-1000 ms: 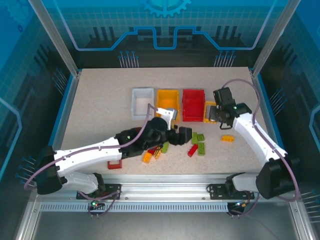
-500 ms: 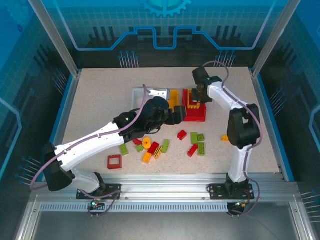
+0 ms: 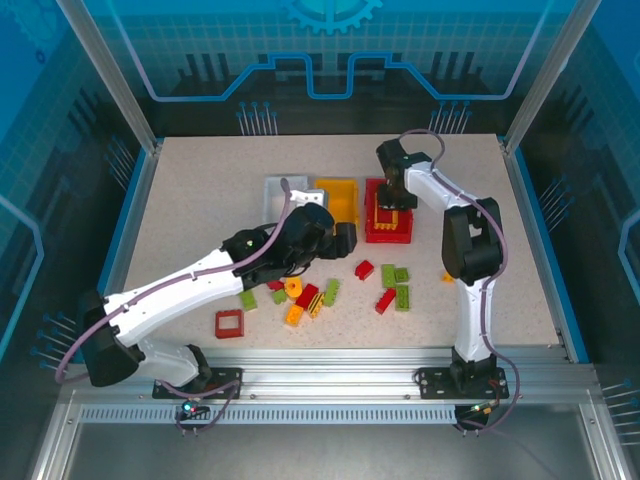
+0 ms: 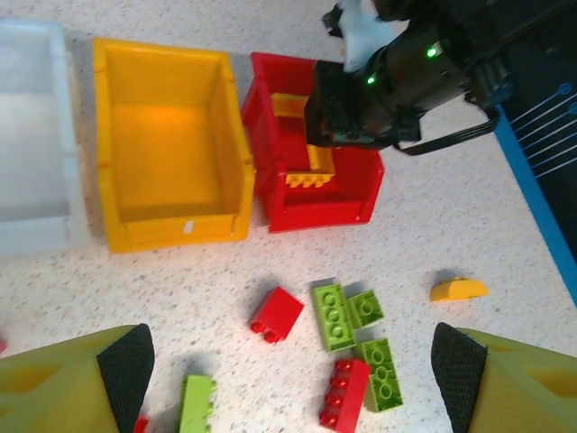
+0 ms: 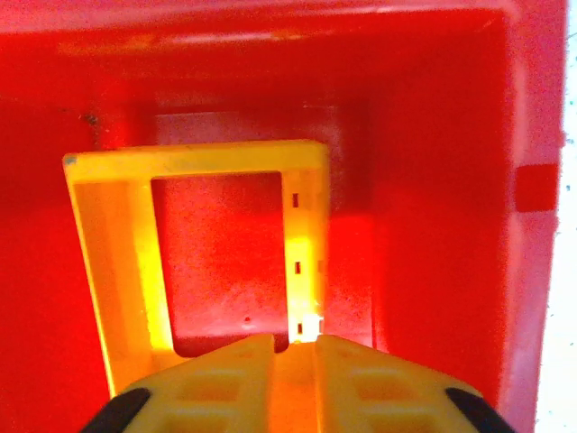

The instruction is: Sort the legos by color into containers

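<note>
Pinching yellow frame [image 5: 113,271] inside red bin [image 5: 433,180], right jaws closed; left jaws spread, empty.

A robotics lab cell is showing: aluminium framing [image 3: 330,385] and blue panels [image 3: 330,50] are enclosing a speckled table [image 3: 200,190].

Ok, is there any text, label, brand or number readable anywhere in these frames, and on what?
None can be read.
The open yellow-orange plastic bin has a small white mark on its near wall, too small to tell whether it is writing.
The blue backdrop panel shows a gear and line graphics, no letters.
</note>
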You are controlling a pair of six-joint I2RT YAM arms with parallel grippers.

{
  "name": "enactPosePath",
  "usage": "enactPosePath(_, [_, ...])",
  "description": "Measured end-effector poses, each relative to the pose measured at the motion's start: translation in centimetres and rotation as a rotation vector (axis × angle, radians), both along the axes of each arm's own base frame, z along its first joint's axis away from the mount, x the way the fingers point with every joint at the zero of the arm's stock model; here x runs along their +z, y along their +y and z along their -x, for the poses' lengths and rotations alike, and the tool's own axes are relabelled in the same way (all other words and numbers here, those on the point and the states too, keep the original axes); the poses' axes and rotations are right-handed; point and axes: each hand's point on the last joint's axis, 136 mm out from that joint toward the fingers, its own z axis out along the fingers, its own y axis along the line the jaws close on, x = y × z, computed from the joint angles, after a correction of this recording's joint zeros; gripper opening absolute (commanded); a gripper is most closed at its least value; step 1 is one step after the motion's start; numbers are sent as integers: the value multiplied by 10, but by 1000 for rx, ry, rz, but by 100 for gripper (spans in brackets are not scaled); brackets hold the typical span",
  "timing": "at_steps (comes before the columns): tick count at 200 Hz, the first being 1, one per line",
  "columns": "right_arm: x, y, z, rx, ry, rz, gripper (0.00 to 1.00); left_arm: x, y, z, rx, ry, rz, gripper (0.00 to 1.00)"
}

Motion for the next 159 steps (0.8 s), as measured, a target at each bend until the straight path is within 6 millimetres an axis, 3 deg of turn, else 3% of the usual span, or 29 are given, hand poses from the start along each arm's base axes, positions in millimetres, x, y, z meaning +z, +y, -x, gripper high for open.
enactPosePath(27, [22, 5, 0, 7, -46, -14, 30, -12, 21, 12, 37, 35, -21, 84])
enactPosePath(64, [90, 14, 14, 30, -192, -63, 33, -46, 69, 36, 153, 140, -59, 81])
enactPosePath(86, [130, 28, 41, 73, -307, -113, 37, -80, 106, 59, 240, 233, -104, 80])
enactPosePath(99, [145, 50, 72, 143, -367, -169, 40, -103, 127, 76, 295, 292, -131, 78])
enactPosePath(126, [138, 113, 147, 350, -402, -351, 42, -146, 167, 107, 394, 389, -179, 74])
enactPosePath(159, [84, 164, 226, 516, -286, -536, 43, -177, 192, 124, 473, 446, -211, 67])
